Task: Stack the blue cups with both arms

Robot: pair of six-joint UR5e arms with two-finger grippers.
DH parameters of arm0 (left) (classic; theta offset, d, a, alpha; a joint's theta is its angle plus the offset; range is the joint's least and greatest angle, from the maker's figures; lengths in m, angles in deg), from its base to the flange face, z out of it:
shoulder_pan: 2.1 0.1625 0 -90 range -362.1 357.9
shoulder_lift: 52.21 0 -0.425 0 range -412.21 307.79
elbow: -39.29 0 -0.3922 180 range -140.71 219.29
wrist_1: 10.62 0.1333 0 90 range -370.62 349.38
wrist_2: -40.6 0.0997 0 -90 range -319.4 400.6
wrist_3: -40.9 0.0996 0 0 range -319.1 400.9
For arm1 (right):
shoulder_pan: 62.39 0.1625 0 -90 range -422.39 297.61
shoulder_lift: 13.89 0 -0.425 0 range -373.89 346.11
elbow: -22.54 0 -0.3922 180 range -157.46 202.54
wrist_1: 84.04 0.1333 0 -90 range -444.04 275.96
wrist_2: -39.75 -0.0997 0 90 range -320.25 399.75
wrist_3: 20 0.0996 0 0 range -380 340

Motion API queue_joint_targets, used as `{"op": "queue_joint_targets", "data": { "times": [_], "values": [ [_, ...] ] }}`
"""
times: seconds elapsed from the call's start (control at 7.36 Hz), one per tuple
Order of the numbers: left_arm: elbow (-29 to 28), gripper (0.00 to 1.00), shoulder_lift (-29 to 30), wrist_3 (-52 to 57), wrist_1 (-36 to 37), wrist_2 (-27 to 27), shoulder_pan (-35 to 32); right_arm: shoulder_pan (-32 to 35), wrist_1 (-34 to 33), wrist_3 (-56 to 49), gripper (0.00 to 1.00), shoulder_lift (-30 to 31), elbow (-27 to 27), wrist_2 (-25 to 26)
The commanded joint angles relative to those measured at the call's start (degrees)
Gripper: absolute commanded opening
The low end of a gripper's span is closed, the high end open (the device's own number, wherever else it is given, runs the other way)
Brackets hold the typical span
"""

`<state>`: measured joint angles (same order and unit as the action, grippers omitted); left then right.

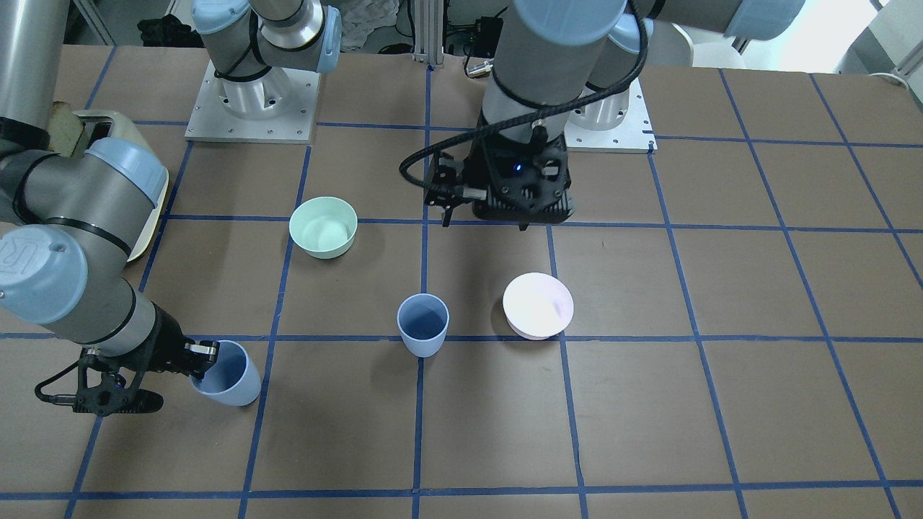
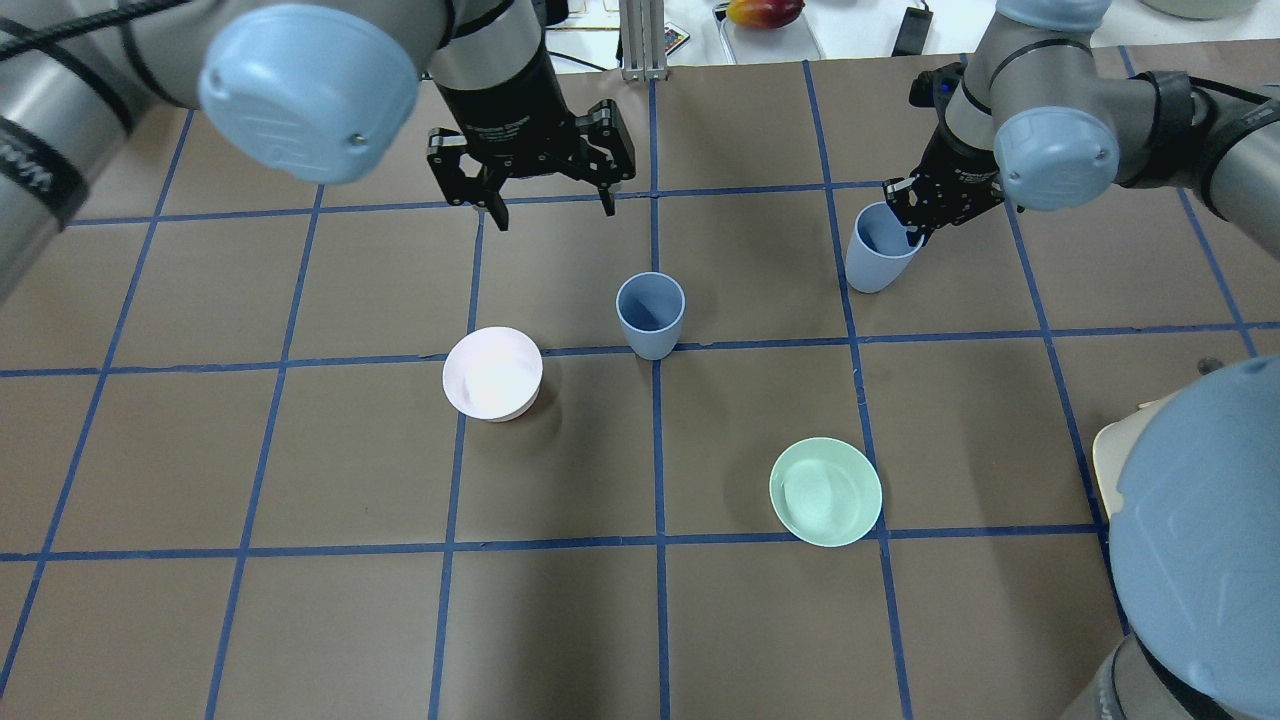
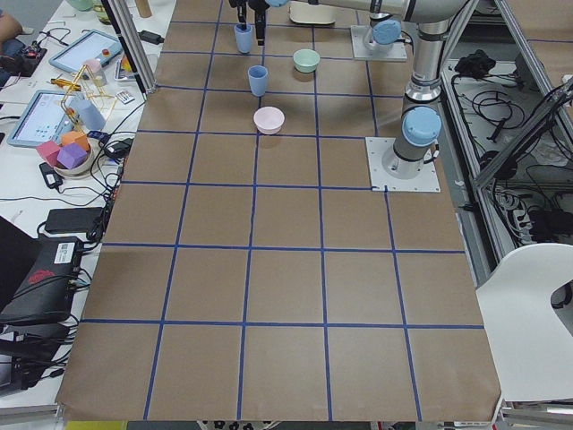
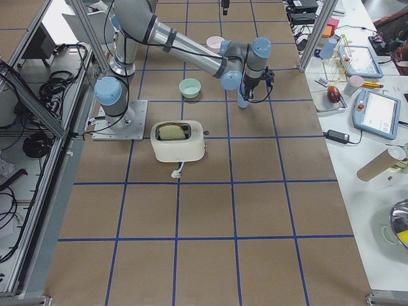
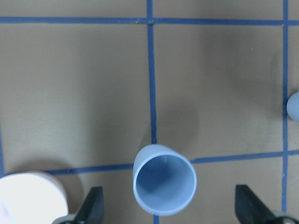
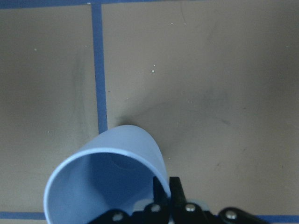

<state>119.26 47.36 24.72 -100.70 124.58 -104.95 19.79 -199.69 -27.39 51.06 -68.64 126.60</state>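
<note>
One blue cup [image 2: 650,315] stands upright on a tape crossing at the table's middle; it also shows in the front view [image 1: 422,324] and the left wrist view [image 5: 164,184]. My left gripper [image 2: 550,205] hangs open and empty above the table just beyond this cup, and its fingers [image 5: 92,204] show on either side of the cup in the wrist view. My right gripper [image 2: 915,215] is shut on the rim of the second blue cup [image 2: 880,250], which is tilted. The right wrist view shows the pinched cup wall [image 6: 107,177]. I cannot tell whether its base touches the table.
A pale pink bowl [image 2: 492,372] sits left of the middle cup in the overhead view. A mint-green bowl [image 2: 825,490] sits nearer the robot on the right. A cream toaster [image 4: 178,140] stands by the right arm's base.
</note>
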Motion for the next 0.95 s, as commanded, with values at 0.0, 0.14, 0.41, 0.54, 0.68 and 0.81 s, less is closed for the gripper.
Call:
{"op": "queue_joint_targets", "data": {
  "times": [0.0, 0.14, 0.41, 0.54, 0.68, 0.81],
  "values": [
    [4.89, 1.0, -7.87, 1.84, -5.38, 1.18, 4.05, 1.83, 2.34, 1.05, 0.0, 4.55, 0.47, -1.33],
    [8.67, 1.0, -10.95, 4.82, -4.5, 4.93, 4.58, 3.94, 3.92, 3.67, 0.0, 6.66, 0.82, -1.34],
    [11.33, 1.0, -13.34, 11.47, 0.92, 6.98, 7.29, 10.42, 7.44, 13.84, 0.0, 10.88, 0.83, -1.25],
    [11.08, 1.0, -13.35, 16.92, 4.61, 6.73, 11.57, 13.68, 7.89, 18.68, 0.0, 11.42, 2.13, -1.16],
    [10.56, 1.0, -12.57, 18.11, 5.25, 5.94, 13.88, 16.15, 11.72, 23.43, 0.0, 10.56, 5.63, -0.73],
    [9.86, 1.0, -11.95, 17.86, 5.26, 5.85, 13.9, 18.17, 13.85, 26.08, 0.0, 10.29, 7.49, -0.98]
  ]
}}
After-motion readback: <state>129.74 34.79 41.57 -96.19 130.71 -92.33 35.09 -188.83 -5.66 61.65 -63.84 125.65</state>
